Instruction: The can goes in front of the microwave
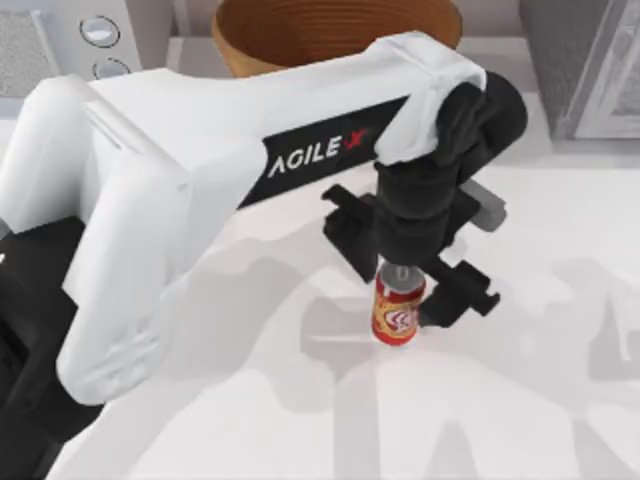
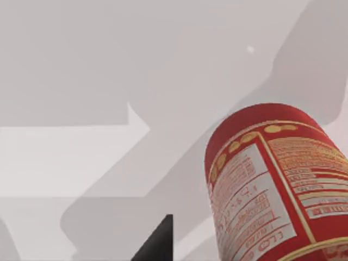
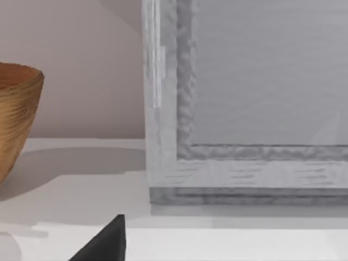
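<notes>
Top view, can (image 1: 398,312): stood upright on the desk (image 1: 520,400), silver top up, near the middle, well apart from the microwave (image 1: 60,45) at the far left corner.
Top view, left tool (image 1: 412,285): hung directly over the can, one black finger on each side; spread around the can's upper part; contact with the can wall could not be told.
Top view, long axis: vertical, in line with the downward reach of the tool.
Top view, nearer arm: left, already at the can.
Top view, other things: woven basket (image 1: 300,30) at the far edge; darker grey box (image 1: 590,70) at the far right.
Left wrist view, can (image 2: 277,190): seen close, label side on, standing on pale desk (image 2: 81,157); one dark finger tip (image 2: 157,242) just beside it, not touching.
Right wrist view: basket (image 3: 16,109) and grey box with pale frame (image 3: 250,109) ahead, well apart from the can; state of right tool could not be told.
Judgement: closing on the can needed first, then a carry toward the far left.
</notes>
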Robot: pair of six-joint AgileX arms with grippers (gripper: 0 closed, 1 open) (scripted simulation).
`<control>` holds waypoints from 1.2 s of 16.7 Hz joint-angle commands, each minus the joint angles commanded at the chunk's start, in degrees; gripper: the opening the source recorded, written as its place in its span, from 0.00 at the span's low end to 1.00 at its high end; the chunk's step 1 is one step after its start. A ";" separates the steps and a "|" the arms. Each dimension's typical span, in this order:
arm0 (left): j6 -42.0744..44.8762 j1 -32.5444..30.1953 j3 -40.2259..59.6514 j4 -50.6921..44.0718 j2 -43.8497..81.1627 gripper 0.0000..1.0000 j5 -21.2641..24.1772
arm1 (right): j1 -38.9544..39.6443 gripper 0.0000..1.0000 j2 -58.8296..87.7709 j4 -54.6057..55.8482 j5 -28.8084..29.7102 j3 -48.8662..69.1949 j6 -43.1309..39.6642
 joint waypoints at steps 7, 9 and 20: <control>0.00 0.00 0.00 0.00 0.00 0.02 0.00 | 0.00 1.00 0.00 0.00 0.00 0.00 0.00; 0.00 0.00 0.00 0.00 0.00 0.00 0.00 | 0.00 1.00 0.00 0.00 0.00 0.00 0.00; 0.02 -0.04 4.11 -4.24 -0.01 0.00 0.03 | 0.00 1.00 0.00 0.00 0.00 0.00 0.00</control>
